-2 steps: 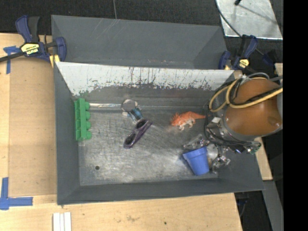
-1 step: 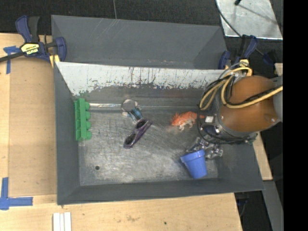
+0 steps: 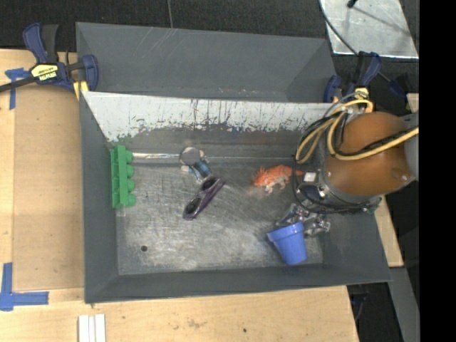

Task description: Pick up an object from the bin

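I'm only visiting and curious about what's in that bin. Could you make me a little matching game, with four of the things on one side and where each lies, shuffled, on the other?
Things:
1. green ridged block
2. purple object
3. orange toy
4. blue cup

Places:
A. front right, beside the gripper
B. along the left wall
C. middle of the floor
D. right of the middle, towards the back wall

Pairs: 1-B, 2-C, 3-D, 4-A.
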